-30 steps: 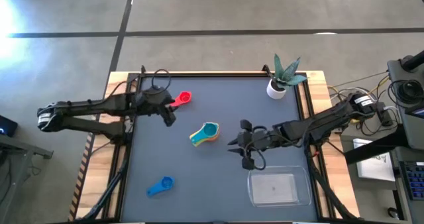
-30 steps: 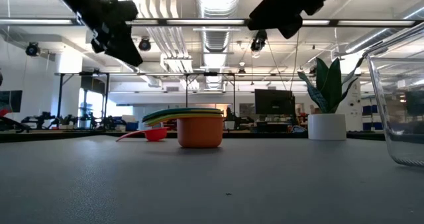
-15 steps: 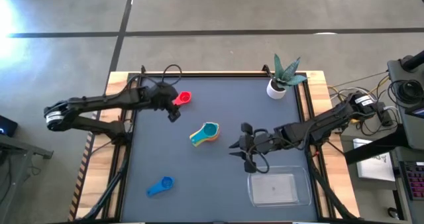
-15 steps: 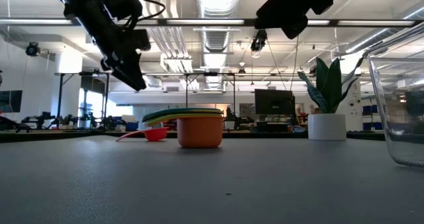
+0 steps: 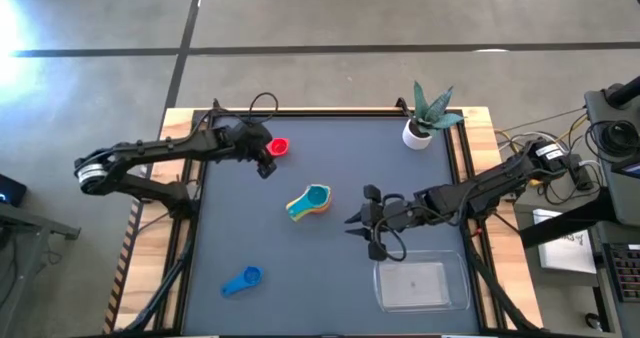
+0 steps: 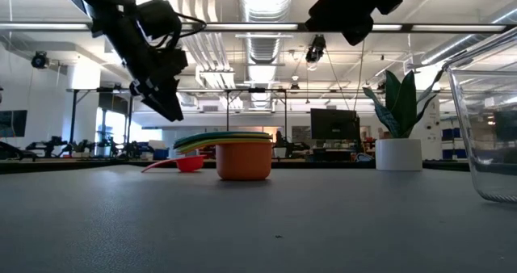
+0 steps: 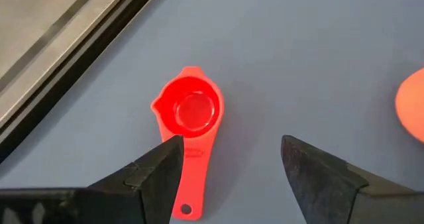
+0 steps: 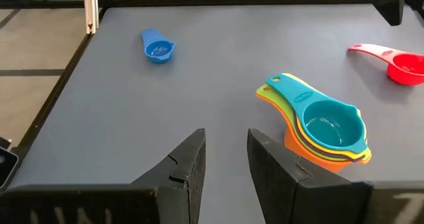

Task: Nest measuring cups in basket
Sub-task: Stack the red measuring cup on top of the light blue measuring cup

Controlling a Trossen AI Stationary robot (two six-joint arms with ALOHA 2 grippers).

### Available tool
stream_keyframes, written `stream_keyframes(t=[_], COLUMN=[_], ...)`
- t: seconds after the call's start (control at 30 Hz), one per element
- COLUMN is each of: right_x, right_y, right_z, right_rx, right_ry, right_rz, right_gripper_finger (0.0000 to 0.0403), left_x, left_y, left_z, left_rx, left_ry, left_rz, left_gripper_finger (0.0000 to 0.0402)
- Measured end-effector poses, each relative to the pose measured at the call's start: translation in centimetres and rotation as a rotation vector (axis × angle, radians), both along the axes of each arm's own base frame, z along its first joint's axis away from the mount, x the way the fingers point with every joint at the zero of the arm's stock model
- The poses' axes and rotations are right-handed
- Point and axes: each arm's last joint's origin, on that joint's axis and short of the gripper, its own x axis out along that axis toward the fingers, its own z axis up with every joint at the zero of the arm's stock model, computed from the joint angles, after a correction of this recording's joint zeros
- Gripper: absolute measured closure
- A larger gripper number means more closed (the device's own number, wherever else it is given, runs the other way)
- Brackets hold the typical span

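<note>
Red plastic measuring cup (image 5: 278, 147) now sits under the left gripper (image 5: 264, 161), which has swung in, fingers spread, likely to grab; right gripper (image 5: 366, 228) waits, slightly parted, near the clear basket (image 5: 421, 283).

No readable text, labels, brand names, numbers or signs appear in any of the views. The handle of the light blue measuring cup (image 8: 317, 115) on top of the nested stack carries a small embossed mark, but it is too small to make out. The monitor (image 6: 334, 124) in the room beyond the worktop shows a dark screen with nothing legible on it.
</note>
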Motion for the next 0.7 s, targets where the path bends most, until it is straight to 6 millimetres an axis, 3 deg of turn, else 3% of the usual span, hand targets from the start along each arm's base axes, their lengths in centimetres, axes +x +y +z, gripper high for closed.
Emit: stream_keyframes(t=[0.17, 0.43, 0.7], right_x=[0.0, 0.0, 0.0], right_y=[0.0, 0.0, 0.0], right_z=[0.0, 0.0, 0.0], right_rx=[0.000, 0.012, 0.015], right_ry=[0.000, 0.002, -0.001], right_rz=[0.000, -0.006, -0.008], right_gripper_finger=[0.0303, 0.0303, 0.0303], left_x=[-0.2, -1.2, -0.7], left_y=[0.6, 1.9, 2.8], left_z=[-0.1, -1.9, -3.4], left_rx=[0.008, -0.002, -0.005], left_ry=[-0.066, -0.065, -0.037], left_rz=[-0.019, 0.014, 0.020], left_gripper_finger=[0.0165, 0.0164, 0.0125])
